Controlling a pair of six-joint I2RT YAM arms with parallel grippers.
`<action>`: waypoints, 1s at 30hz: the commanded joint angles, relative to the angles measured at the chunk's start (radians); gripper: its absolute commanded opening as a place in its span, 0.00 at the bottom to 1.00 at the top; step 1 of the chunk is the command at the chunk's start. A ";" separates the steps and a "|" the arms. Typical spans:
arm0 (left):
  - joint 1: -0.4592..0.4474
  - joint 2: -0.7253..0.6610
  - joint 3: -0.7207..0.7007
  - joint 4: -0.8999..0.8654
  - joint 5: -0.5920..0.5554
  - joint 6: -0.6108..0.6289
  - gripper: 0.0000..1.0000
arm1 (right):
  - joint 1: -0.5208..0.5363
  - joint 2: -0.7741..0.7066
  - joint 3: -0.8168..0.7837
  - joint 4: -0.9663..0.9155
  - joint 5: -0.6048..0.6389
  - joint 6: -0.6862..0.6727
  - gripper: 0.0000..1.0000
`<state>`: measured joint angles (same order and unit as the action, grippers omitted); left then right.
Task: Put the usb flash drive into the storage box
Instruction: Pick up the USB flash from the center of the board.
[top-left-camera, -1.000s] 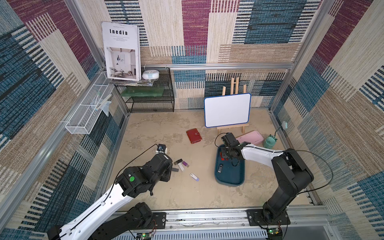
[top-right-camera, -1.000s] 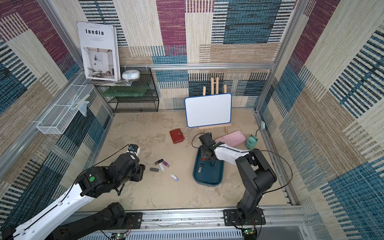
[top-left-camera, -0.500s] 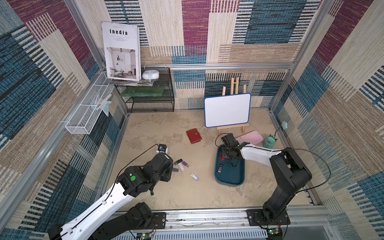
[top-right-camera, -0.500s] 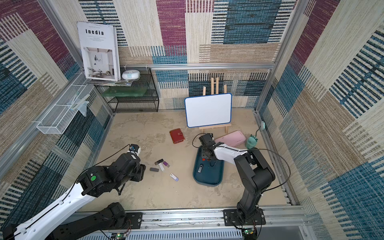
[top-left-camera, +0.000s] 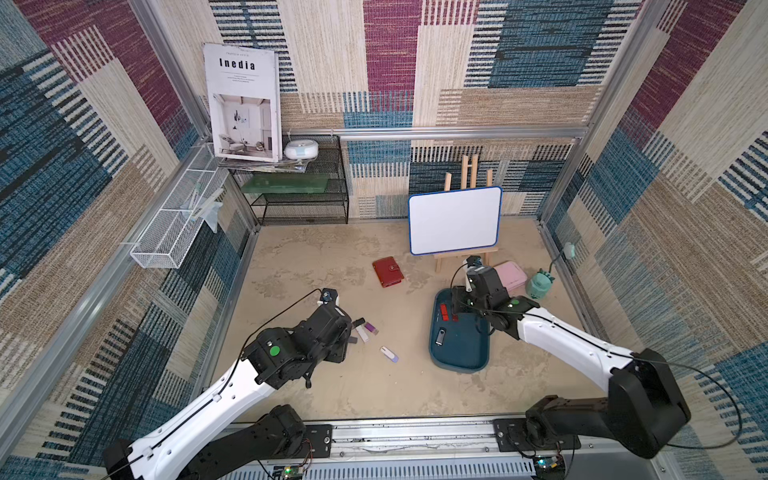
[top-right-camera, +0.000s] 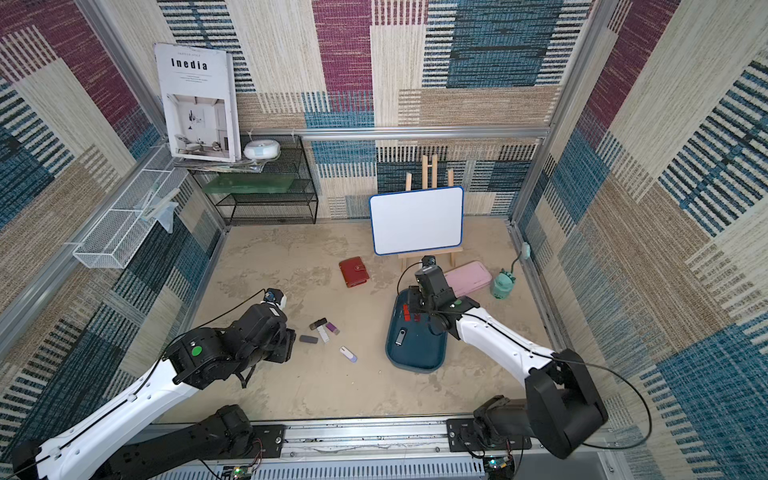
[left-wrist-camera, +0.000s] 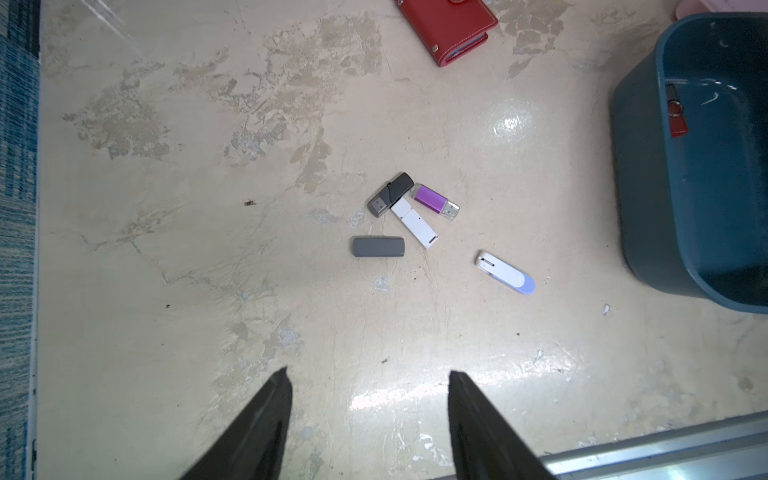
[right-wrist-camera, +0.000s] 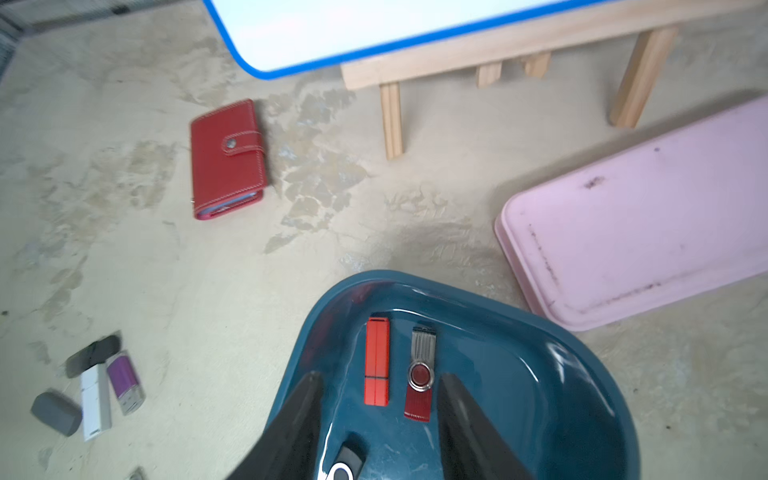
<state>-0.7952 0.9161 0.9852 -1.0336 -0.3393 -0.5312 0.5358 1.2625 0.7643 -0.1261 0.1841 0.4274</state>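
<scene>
- Nearest the rail, the left gripper (left-wrist-camera: 368, 372) hangs with its fingers well apart, holding nothing.
- Just beyond it, loose flash drives (left-wrist-camera: 414, 222) lie clustered outside the storage box (top-left-camera: 465, 351).
- Farther on, the right gripper (right-wrist-camera: 380, 376) hovers over the box, fingers partly spread and gripping nothing. A red swivel flash drive (right-wrist-camera: 422, 374) and an orange flash drive (right-wrist-camera: 377, 360) lie inside the box between them.
- Beyond lies a red wallet (top-left-camera: 387, 272).

In box (top-left-camera: 465, 349), at far end: pair of drives (right-wrist-camera: 377, 361) side by side; nearer: third drive (top-left-camera: 440, 336). On table (top-left-camera: 316, 266) left of box: lone drive (top-left-camera: 389, 354); further left: cluster of four drives (left-wrist-camera: 414, 227). Behind-left of box: wallet (top-left-camera: 388, 272). Straight behind: board (top-left-camera: 455, 220) on easel (top-left-camera: 468, 172). Behind-right, near box: case (top-left-camera: 513, 276). Far behind-left, at wall: shelf (top-left-camera: 303, 195).
</scene>
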 joint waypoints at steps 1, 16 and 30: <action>0.001 0.023 -0.055 0.101 0.122 -0.080 0.63 | 0.001 -0.121 -0.107 0.205 0.055 -0.059 0.52; -0.158 0.469 -0.163 0.573 0.337 -0.337 0.60 | 0.003 -0.431 -0.363 0.447 0.063 -0.107 0.56; -0.165 0.671 -0.098 0.548 0.275 -0.340 0.58 | 0.002 -0.441 -0.373 0.447 0.087 -0.121 0.56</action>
<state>-0.9596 1.5719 0.8799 -0.4732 -0.0353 -0.8639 0.5365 0.8185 0.3904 0.2893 0.2577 0.3161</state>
